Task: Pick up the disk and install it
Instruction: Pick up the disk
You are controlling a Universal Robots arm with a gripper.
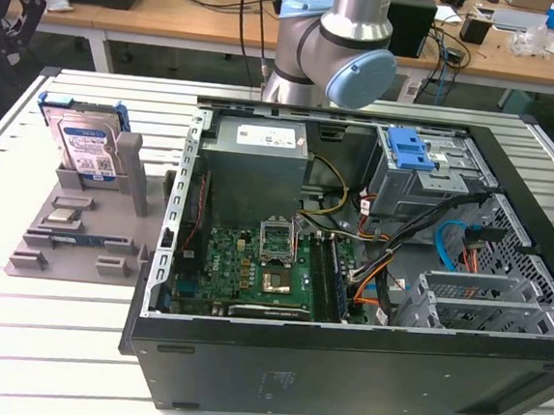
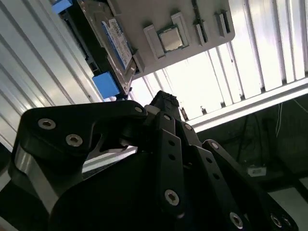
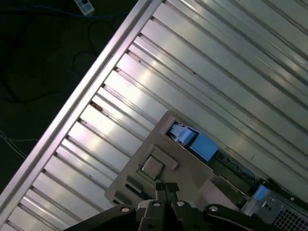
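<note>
The gripper [image 3: 166,186] hangs high over the left part of the table [image 1: 52,343], as the exterior view shows it. It touches nothing. In both wrist views its two fingertips seem to be pressed together, with nothing between them.

The disk [image 1: 86,147] is not yet picked up. It stands upright on its edge in a slot at the far edge of the grey holder [image 1: 70,238], which lies near the table's left edge, beside the open computer case [image 1: 341,368]. The labelled broad face of the disk looks toward the near edge of the table, and its top edge with the blue bracket runs parallel to the far edge of the table.

The relation that matters for the grasp, in my judgement, is this: the disk lies below the gripper and toward the far side and the right of the table, well apart from it. In the second wrist view the disk [image 2: 113,41] appears beyond the fingertips, next to the small square chip [image 2: 171,38] that rests in its own seat on the holder. The thin top edge of the disk is free and open from above.
</note>
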